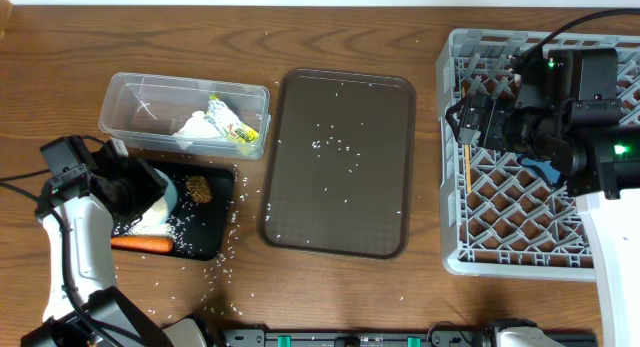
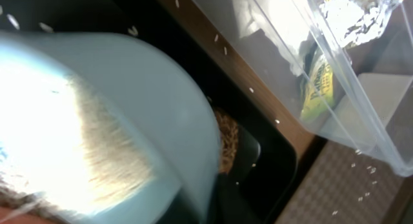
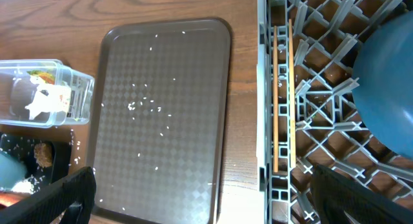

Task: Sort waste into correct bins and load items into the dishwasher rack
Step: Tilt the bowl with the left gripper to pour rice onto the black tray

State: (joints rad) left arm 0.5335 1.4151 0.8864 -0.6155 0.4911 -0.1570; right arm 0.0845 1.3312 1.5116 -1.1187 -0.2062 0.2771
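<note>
Hands apart in work: left hand clamped on the light-blue bowl over the black tray, right hand spread wide above the rack.
The left wrist view is about half bowl, hiding its own fingers; past it show only the brown lump and the wrapper in the clear tub. Overhead, the right arm covers most of the dark-blue dish, which is plain in the right wrist view beside the chopsticks.
</note>
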